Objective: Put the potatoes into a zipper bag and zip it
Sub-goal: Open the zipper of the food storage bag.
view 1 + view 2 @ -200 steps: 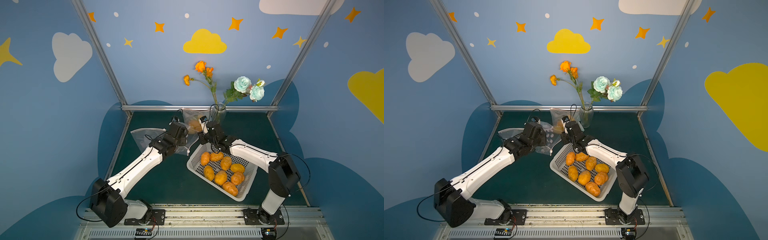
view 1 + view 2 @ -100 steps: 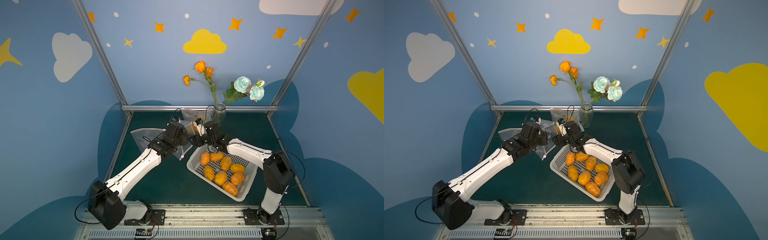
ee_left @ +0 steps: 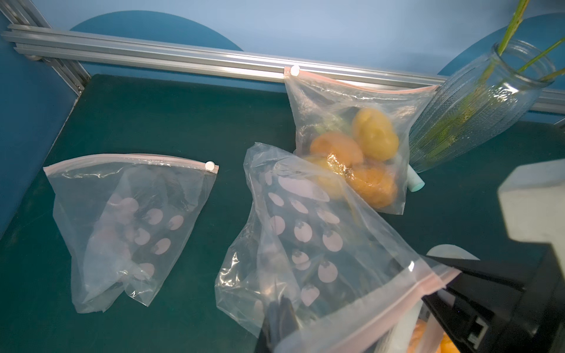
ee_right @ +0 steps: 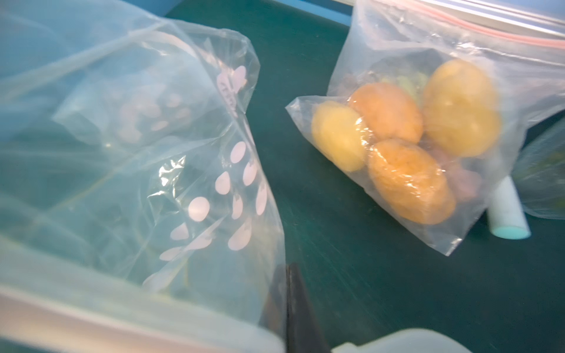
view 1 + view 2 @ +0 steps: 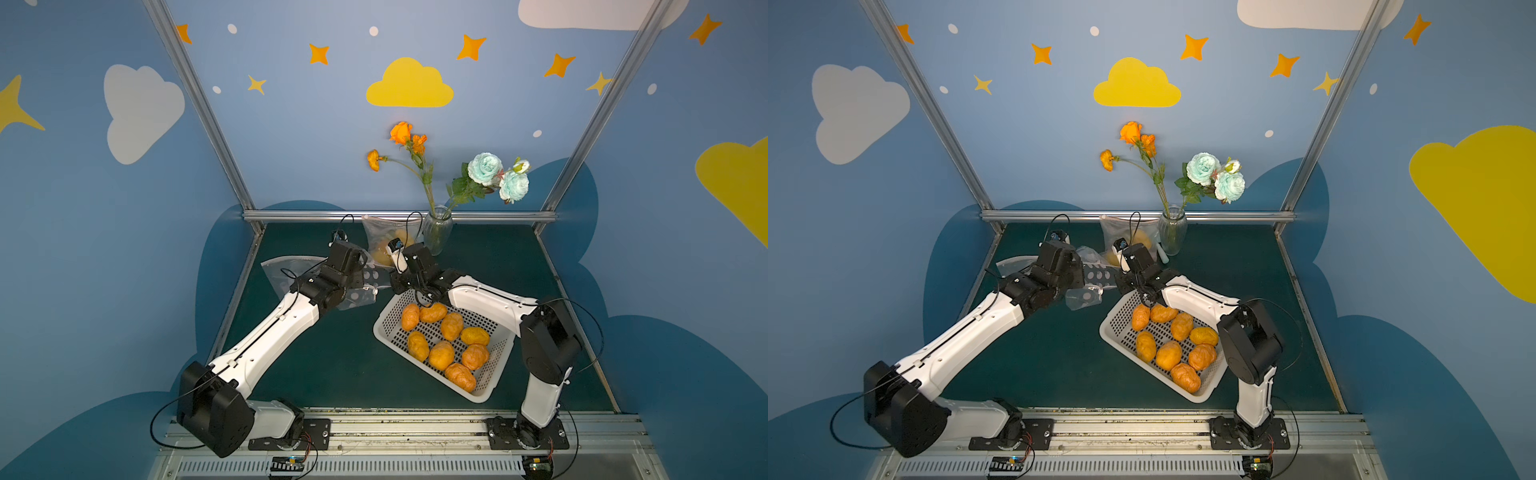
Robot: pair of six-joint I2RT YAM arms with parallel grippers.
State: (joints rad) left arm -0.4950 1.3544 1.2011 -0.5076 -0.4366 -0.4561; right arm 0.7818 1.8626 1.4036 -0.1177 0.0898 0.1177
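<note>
"Eight potatoes [image 5: 451, 326] are lying in the white basket [image 5: 496, 361], correct?"

"Yes, I'm counting eight. Four more are sitting in a zipped bag [image 3: 351, 122] beyond the basket's far corner."

"What are the jaws doing?"

"I'm seeing my left jaws pinching the spotted bag [image 3: 305, 232], which is hanging just off the basket's far-left edge. My right jaws are clamping its pink zip rim from the basket side. A third bag [image 3: 128, 220] is lying flat on the table [image 3: 183, 122], farther from the basket."
</note>
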